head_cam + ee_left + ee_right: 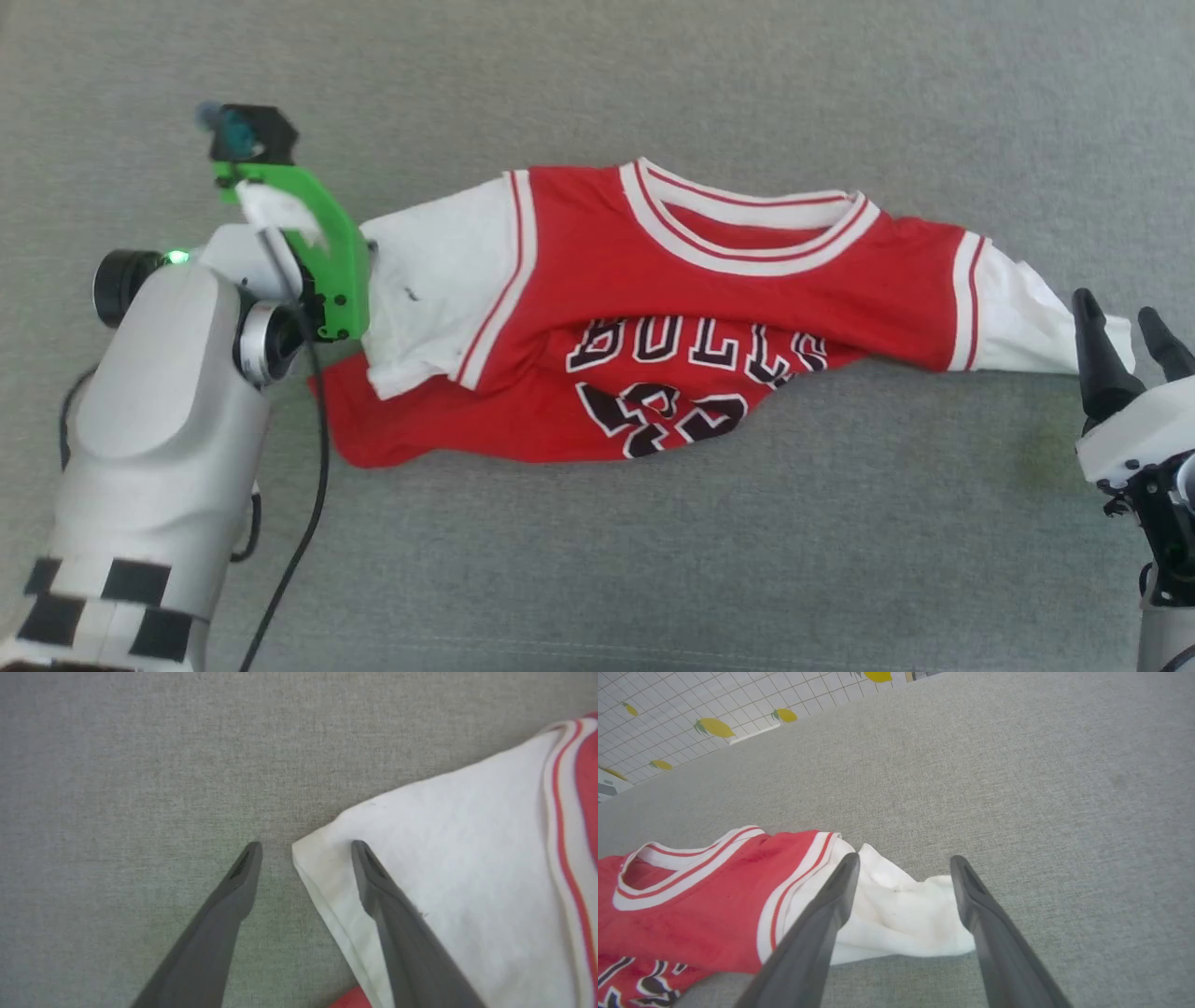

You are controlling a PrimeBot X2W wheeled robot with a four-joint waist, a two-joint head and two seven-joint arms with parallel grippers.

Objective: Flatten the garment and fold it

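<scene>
Left claw: is held wide open with nothing gripped. One finger is seen over the corner of a white sleeve, the other over bare cloth-covered worktop. Whether the cloth is touched cannot be told.
Right claw: is spread wide, and nothing is gripped. In the right wrist view the end of the other white sleeve is framed between its fingers.
Left wrist: a green bracket is carried on it, and a black cable is trailed down from it.
Garment: is laid front-up across the middle of the grey worktop, between the two claws.
Hem: is bunched upward on the robot's right. On the robot's left a red corner is spread out below the sleeve.
Print: the black, white-outlined letters and number are creased and partly hidden in folds.
Collar: is edged in red-and-white stripes and turned to the far side.
Beyond: a tiled wall with yellow lemon motifs is seen past the worktop's far edge.
</scene>
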